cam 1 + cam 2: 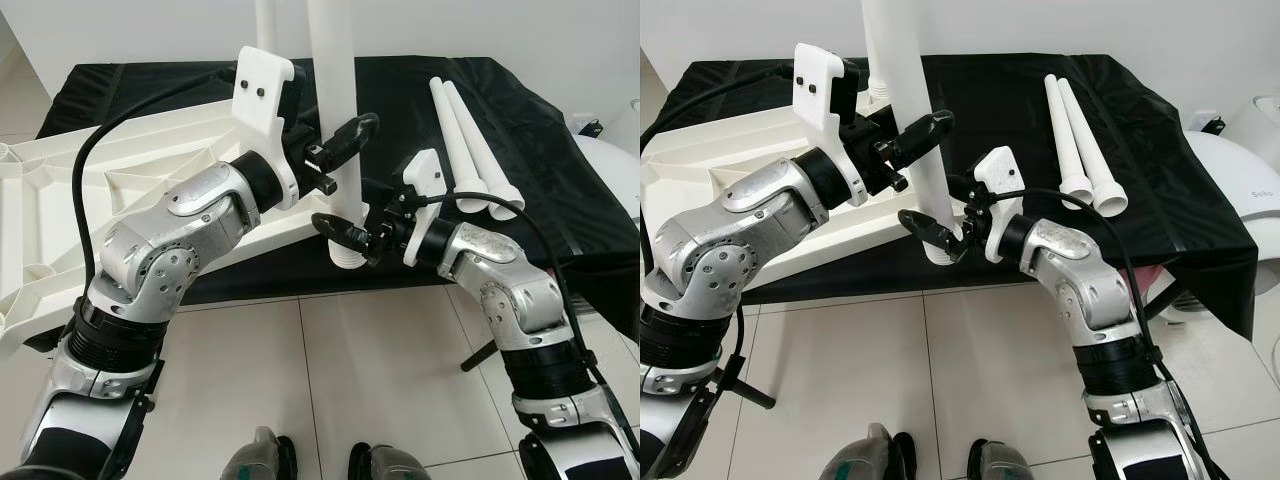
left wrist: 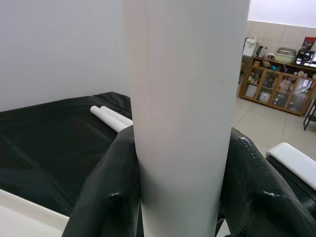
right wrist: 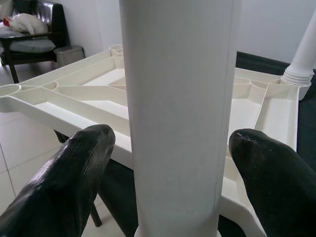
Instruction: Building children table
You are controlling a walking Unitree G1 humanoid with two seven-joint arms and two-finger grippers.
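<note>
A white plastic tabletop (image 1: 120,190) lies upside down on a black-covered surface (image 1: 560,170). One white leg (image 1: 335,60) is held upright in the air at its near edge. My left gripper (image 1: 340,150) is shut on this leg (image 2: 187,123) partway up, with a black finger pressed against each side. My right gripper (image 1: 356,236) sits lower, near the leg's ribbed foot, open. Its fingertips (image 3: 74,168) flank the leg (image 3: 177,113) with a gap on both sides. A second leg (image 3: 302,44) stands upright in a far corner socket. Two loose legs (image 1: 470,140) lie side by side on the cloth to the right.
A white appliance (image 1: 1240,170) stands at the far right, past the cloth's edge. Tiled floor (image 1: 370,370) lies in front, with my feet (image 1: 320,462) at the bottom. A thin black stand leg (image 1: 750,395) crosses the floor at left. A white wall is behind.
</note>
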